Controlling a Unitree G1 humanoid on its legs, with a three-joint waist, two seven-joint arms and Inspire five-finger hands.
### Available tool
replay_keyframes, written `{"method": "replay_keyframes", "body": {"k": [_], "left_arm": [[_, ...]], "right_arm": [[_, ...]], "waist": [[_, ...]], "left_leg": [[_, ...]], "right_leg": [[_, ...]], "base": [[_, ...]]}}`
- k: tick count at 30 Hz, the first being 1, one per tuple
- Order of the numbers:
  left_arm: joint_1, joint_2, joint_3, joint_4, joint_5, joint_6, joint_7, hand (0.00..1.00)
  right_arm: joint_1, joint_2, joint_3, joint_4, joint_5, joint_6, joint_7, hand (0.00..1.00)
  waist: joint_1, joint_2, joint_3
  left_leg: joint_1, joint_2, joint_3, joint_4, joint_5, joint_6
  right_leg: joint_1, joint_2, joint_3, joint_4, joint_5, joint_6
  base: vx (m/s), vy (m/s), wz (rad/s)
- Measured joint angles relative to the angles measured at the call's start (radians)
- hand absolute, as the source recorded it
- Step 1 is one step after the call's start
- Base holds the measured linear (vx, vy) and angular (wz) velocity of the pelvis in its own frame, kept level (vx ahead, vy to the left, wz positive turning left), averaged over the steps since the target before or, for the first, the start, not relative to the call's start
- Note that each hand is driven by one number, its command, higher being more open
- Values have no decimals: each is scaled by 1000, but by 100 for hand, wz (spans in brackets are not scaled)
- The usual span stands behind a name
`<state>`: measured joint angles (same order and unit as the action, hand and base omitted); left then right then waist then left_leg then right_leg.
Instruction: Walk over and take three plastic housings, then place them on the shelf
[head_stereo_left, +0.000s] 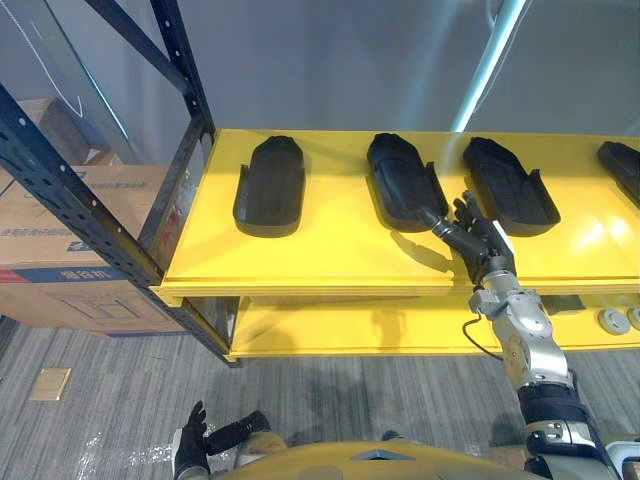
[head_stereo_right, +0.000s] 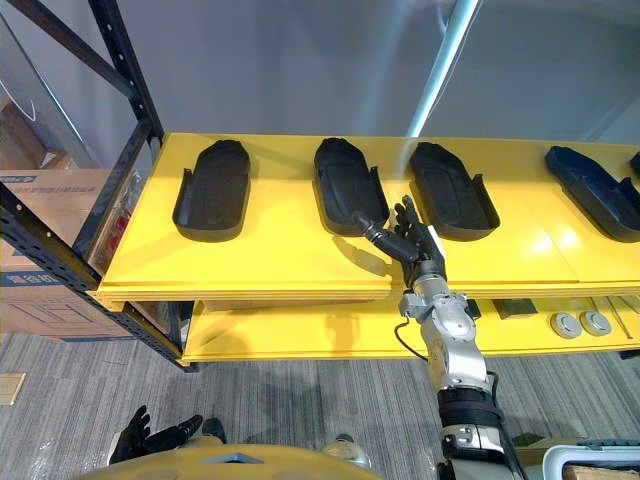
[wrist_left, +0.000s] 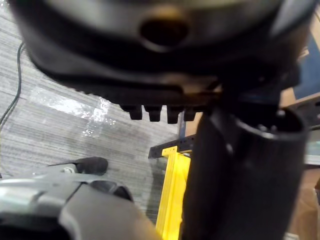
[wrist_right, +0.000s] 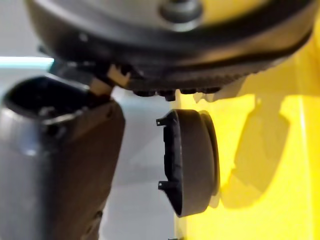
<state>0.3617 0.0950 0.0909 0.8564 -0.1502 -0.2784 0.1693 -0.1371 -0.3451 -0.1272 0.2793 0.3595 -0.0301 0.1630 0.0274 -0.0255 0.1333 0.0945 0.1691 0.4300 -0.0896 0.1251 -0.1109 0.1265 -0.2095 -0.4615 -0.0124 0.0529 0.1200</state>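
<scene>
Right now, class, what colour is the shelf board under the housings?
Bright yellow; the shelf board shows best in the left eye view.

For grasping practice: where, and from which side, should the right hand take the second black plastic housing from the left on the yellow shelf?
Likely its raised right wall, near end, from the front of the yellow shelf: the black plastic housing lies hollow side up, with the open right hand beside that wall.
</scene>
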Motion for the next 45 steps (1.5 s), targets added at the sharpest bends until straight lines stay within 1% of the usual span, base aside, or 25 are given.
{"method": "replay_keyframes", "body": {"k": [13, 19, 30, 34, 37, 40, 41, 42, 43, 44, 45], "left_arm": [[0, 0, 2, 0, 0, 0, 0, 100], [-1, 3, 2, 0, 0, 0, -1, 100], [-3, 7, 2, 4, 0, 0, -1, 100], [-3, 7, 2, 5, 0, 0, -1, 100], [-3, 8, 2, 5, 0, -1, -1, 100], [-4, 7, 2, 9, -1, -3, -1, 100], [-4, 5, 4, 10, -7, -4, -1, 100], [-4, 5, 6, 14, -21, -4, -3, 100], [-5, 4, 7, 18, -34, -4, -5, 100], [-4, 0, 14, 21, -44, -4, -8, 100], [-5, -7, 30, 31, -44, -4, -12, 100]], "right_arm": [[-34, 0, 42, 28, 0, 1, 26, 100], [-34, 0, 55, 28, 0, 0, 56, 100], [-34, 0, 61, 28, 0, 0, 64, 100], [-34, 0, 64, 28, -2, -4, 53, 100], [-34, 1, 83, 31, -41, -45, 13, 100], [-35, 21, 87, 30, -85, -126, -43, 100], [-35, 33, 84, 19, -87, -171, -68, 100], [-35, 40, 75, -17, -81, -204, -91, 100], [-34, 42, 69, -44, -80, -218, -103, 100], [-34, 46, 55, -88, -80, -247, -120, 100], [-34, 55, 31, -151, -82, -300, -150, 100]], "waist": [[1, -2, 1], [1, -7, 2], [1, -11, 0], [2, -12, -1], [3, -13, -1], [6, -13, -1], [7, -14, -2], [7, -14, -2], [8, -15, -2], [10, -15, -2], [11, -15, -2]], "left_leg": [[2, 1, -3, 0, 1, 1], [2, 1, -3, 0, 1, 1], [4, 1, 1, 0, 1, 1], [4, 1, 2, 0, 1, 1], [4, 1, 2, 0, 1, 1], [3, 1, 3, 0, 1, 1], [3, 3, 6, 0, 1, 1], [3, 5, 7, 0, 1, 0], [4, 6, 8, 0, 1, 0], [5, 8, 11, 0, 1, 0], [8, 11, 16, 0, 1, -1]], "right_leg": [[-1, -2, -3, 11, 0, 4], [0, -2, -2, 11, -3, 3], [0, -2, 1, 12, -1, 1], [0, -2, 1, 12, -1, 1], [0, -2, 2, 11, -1, 1], [0, -2, 3, 11, 0, 1], [-1, -1, 6, 10, 2, 3], [-2, 1, 8, 10, 4, 3], [-2, 2, 11, 10, 4, 3], [-3, 4, 16, 10, 4, 3], [-4, 7, 21, 10, 4, 3]], "base": [[5, 1, 0], [0, 0, 0], [0, 0, 0], [0, 0, 0], [0, 0, 0], [0, 0, 0], [0, 0, 0], [0, 0, 0], [0, 0, -4], [13, -2, -9], [27, -4, -15]]}}
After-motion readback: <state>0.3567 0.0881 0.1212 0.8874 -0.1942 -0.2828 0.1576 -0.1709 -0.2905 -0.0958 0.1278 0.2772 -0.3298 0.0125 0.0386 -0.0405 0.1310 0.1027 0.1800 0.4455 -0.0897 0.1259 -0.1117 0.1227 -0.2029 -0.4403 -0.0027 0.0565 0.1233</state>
